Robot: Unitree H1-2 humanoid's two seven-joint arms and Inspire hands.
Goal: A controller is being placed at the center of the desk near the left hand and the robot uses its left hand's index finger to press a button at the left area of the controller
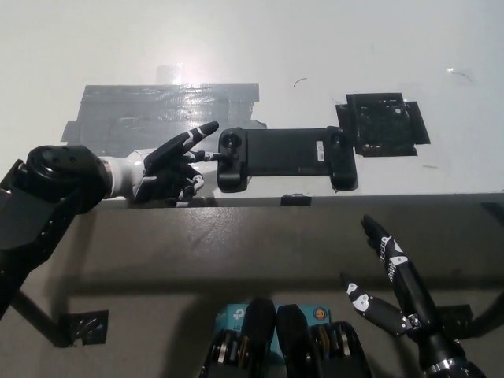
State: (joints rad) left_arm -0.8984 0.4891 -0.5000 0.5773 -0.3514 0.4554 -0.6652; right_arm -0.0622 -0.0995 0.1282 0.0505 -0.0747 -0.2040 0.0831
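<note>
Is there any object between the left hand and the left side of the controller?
Nothing visible stands between them. The left hand hovers over the desk right beside the controller, one finger reaching to its left end, where the buttons are. The right hand hangs below the desk edge, away from it.
</note>
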